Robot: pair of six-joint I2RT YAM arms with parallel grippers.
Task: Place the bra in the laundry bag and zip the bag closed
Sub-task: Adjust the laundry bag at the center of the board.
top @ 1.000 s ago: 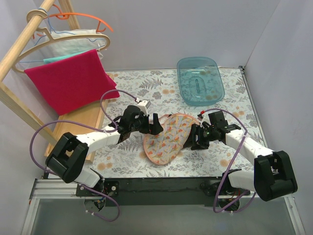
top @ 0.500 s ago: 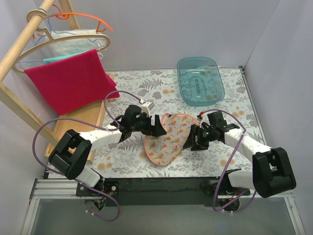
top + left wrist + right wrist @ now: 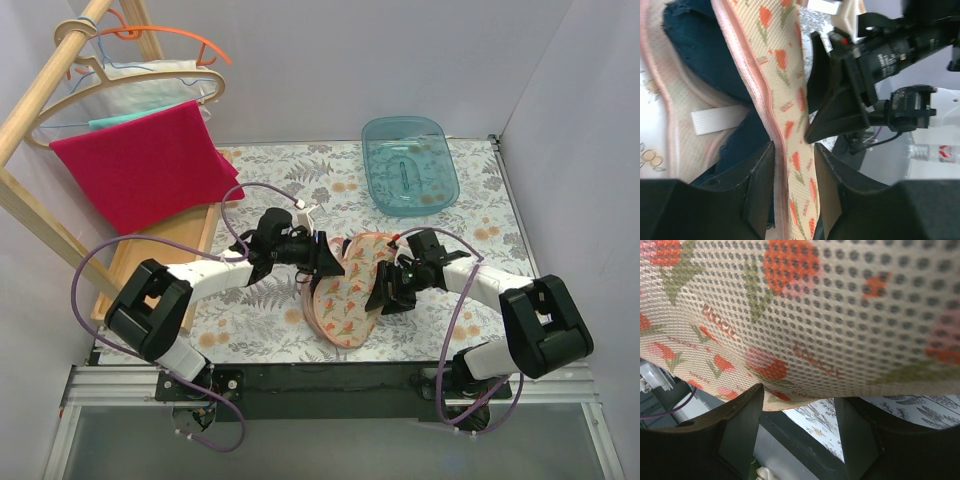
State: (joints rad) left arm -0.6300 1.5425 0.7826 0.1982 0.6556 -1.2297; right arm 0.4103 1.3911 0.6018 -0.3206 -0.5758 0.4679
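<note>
Two claws: both work at the peach-pink, floral-printed, peanut-shaped padded laundry bag (image 3: pixel 345 290), which lies on the leaf-patterned bench (image 3: pixel 300 170) between the arms.
Left claw (image 3: pixel 794 150): open around the bag's upper flap at its pink zipper edge, one finger on each face.
Right claw (image 3: pixel 797 390): at the bag's right rim, fingers apart with mesh fabric stretched across them; whether it pinches that fabric cannot be told.
Bra: the small dark navy fabric bra (image 3: pixel 715 60) sits inside the open mouth, under the raised flap, beside a white sewn-in label (image 3: pixel 715 120).
Stage (judged): bra loaded; zipper not yet closed.
Risk 1: navy cloth lies close to the zipper edge, so the slider could bite it and jam.
Risk 2: the thin flap may slip from the open left claw under pull, letting the mouth collapse.
Risk 3: if the right rim is unrestrained, the whole bag would drag along the bench.
Surroundings: translucent teal plastic tub (image 3: pixel 410 165) at the far side; red towel (image 3: pixel 140 175) hanging on the wooden rack (image 3: pixel 165 250) at left; both well apart from the bag.
Obstruction: the zipper slider shows in no view.
</note>
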